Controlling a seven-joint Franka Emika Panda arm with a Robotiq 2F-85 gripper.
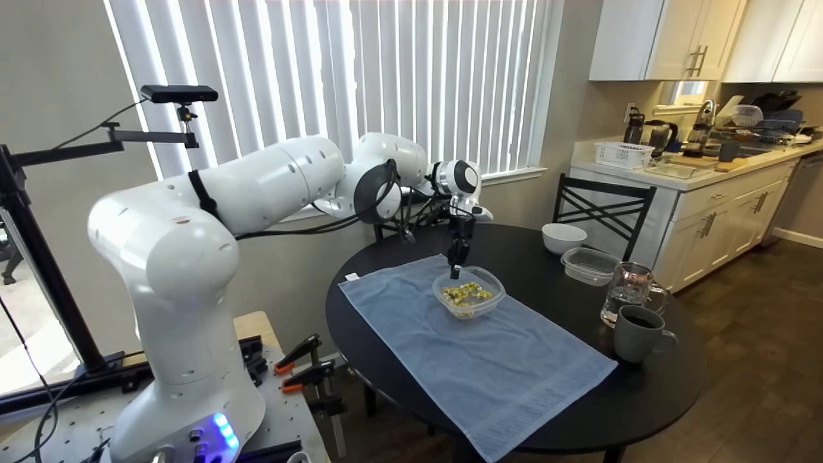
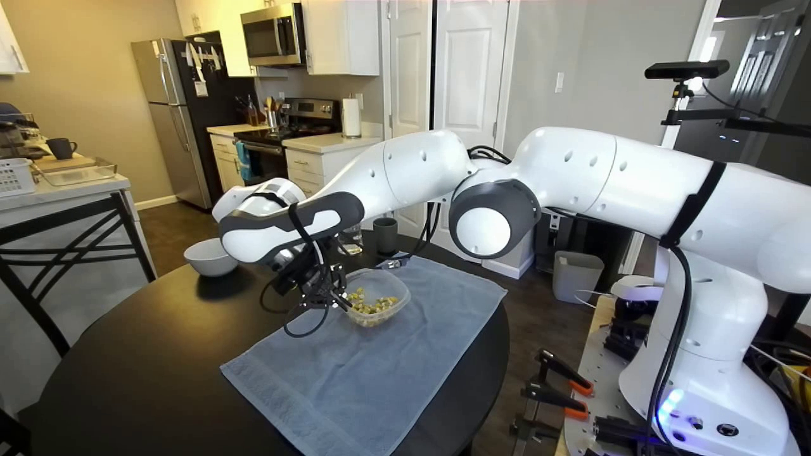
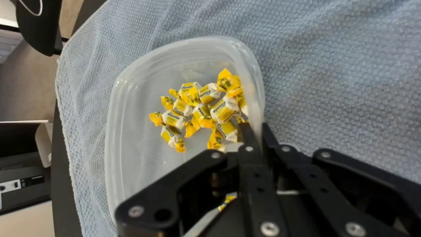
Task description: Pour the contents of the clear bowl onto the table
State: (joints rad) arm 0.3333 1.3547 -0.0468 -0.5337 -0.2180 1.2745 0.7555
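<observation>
The clear bowl [image 1: 479,311], a see-through, rounded-square container, is on the pale blue cloth [image 1: 501,373] over the dark round table [image 1: 537,283]; I cannot tell whether it is slightly raised. It also shows in an exterior view [image 2: 394,288] and the wrist view [image 3: 135,138]. Its contents [image 3: 200,112] are several yellow-and-white wrapped candies, heaped inside, also visible in both exterior views [image 1: 467,294] [image 2: 370,304]. My gripper [image 3: 260,131] straddles the bowl's wall, one finger inside and one outside, with the wall filling the narrow gap. It points down at the rim in both exterior views [image 1: 455,270] [image 2: 344,301].
A white bowl [image 1: 563,238], a second clear container [image 1: 588,265], a glass mug [image 1: 625,296] and a grey mug [image 1: 636,334] stand along the table's far side. A black chair [image 1: 604,206] is close behind the table. Cables [image 2: 304,332] hang from the wrist.
</observation>
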